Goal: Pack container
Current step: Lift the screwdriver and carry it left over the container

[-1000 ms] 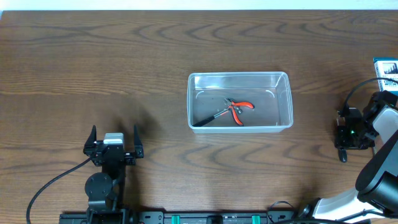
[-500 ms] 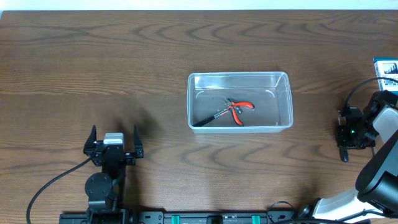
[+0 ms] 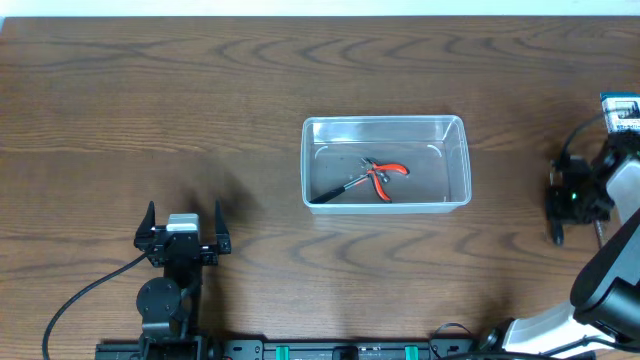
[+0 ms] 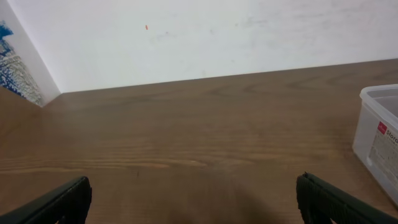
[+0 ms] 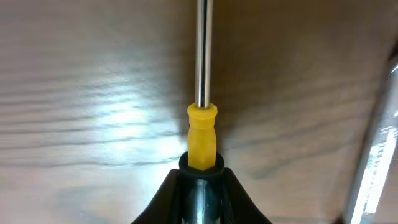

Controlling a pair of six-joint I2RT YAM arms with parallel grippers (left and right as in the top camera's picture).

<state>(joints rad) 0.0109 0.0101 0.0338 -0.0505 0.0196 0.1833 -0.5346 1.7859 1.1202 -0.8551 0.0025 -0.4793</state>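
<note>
Overhead: the clear plastic container (image 3: pixel 386 128) sits mid-table with red-handled pliers (image 3: pixel 384 176) inside. My left claw (image 3: pixel 185 218) rests well apart from it, and my right claw (image 3: pixel 571 203) is near the table's right edge.

Left wrist: my left jaws stand wide and hold nothing (the container's wall shows at frame right).

Right wrist: my right jaws are pinched on a screwdriver (image 5: pixel 202 127) just behind its yellow collar.

Step in hand: pick-up. The next move calls for lifting clear, carrying over the container's rim, and releasing inside.

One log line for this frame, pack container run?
left gripper: open, away from container | right gripper: shut on screwdriver, far right of table | container: holds pliers
</note>
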